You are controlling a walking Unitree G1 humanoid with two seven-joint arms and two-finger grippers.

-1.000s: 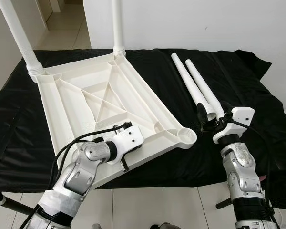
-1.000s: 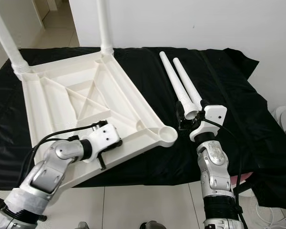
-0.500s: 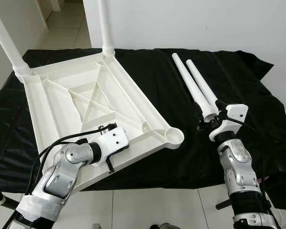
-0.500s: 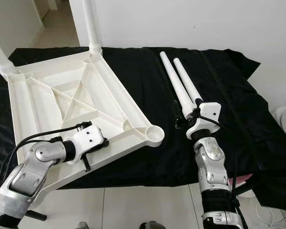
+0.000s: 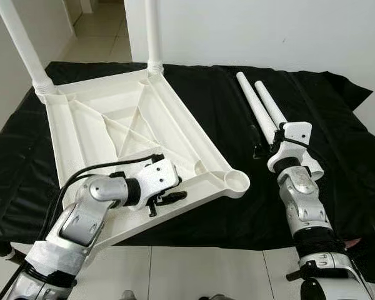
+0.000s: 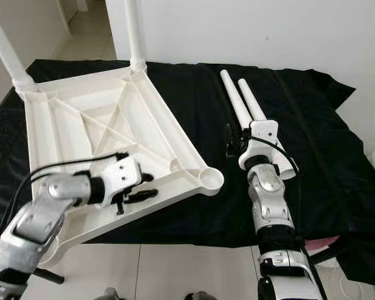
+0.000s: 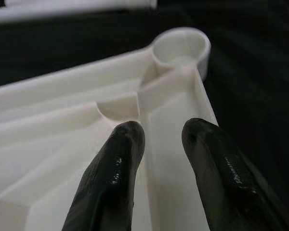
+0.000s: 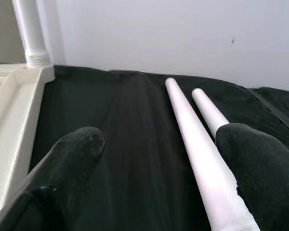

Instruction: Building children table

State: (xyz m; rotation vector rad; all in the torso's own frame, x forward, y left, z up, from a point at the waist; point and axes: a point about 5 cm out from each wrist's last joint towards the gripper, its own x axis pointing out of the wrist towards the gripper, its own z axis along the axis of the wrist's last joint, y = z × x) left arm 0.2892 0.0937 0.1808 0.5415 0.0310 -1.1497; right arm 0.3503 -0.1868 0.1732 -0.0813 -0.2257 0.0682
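A white plastic table top (image 5: 112, 125) lies upside down on a black cloth. Two white legs (image 5: 24, 44) (image 5: 152, 31) stand in its far corners. The near right socket (image 5: 236, 182) is empty. My left gripper (image 5: 169, 199) is moving above the near rim and points toward that socket. It is open, and its fingers (image 7: 120, 159) are above a rib of the rim. Two loose white legs (image 5: 257, 105) (image 5: 272, 103) lie side by side to the right. My right gripper (image 8: 164, 144) is open at their near part, with one leg (image 8: 192, 139) between its fingers, close to one of them.
The black cloth (image 5: 337, 125) covers the whole work surface and hangs over its front edge. A white wall stands behind it. Tiled floor (image 5: 194, 275) lies in front of me, and a doorway opens at the far left.
My right gripper has moved forward along the loose legs, from their near ends to beside them. My left gripper has risen and tilted slightly.
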